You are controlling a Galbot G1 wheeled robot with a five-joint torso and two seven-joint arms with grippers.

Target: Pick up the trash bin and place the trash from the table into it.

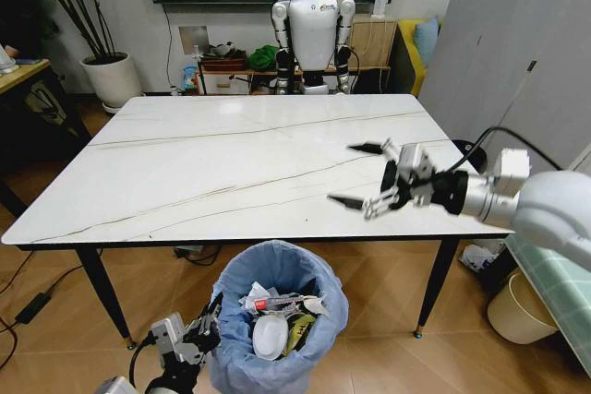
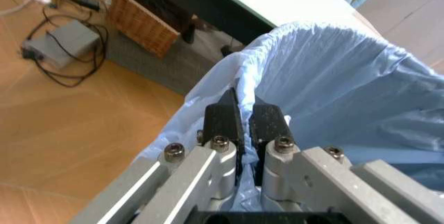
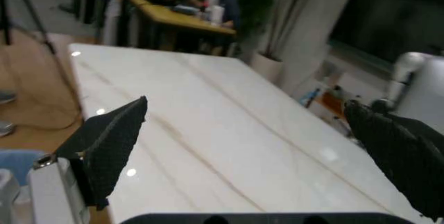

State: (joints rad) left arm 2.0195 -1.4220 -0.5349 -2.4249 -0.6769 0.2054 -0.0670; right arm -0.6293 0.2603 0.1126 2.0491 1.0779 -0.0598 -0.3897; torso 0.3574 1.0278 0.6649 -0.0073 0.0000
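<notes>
The trash bin (image 1: 277, 320), round and lined with a crinkly light-blue bag, stands on the floor just in front of the table (image 1: 240, 163). Inside it lies trash (image 1: 277, 316): white tissues, a slim red tube and wrappers. My left gripper (image 1: 212, 313) is shut on the bin's near-left rim; the left wrist view shows its black fingers (image 2: 223, 120) pinching the blue bag (image 2: 326, 73). My right gripper (image 1: 356, 174) hovers open over the table's right side, its black fingertips (image 3: 111, 141) wide apart with nothing between them. The marble top (image 3: 229, 141) below it is bare.
A white humanoid robot (image 1: 314, 34) stands behind the table's far edge. A potted plant (image 1: 109, 76) is at the back left, a wooden desk (image 1: 18, 76) at the left. A beige bucket (image 1: 522, 306) sits on the floor at the right. Cables and a wicker basket (image 2: 142, 24) lie under the table.
</notes>
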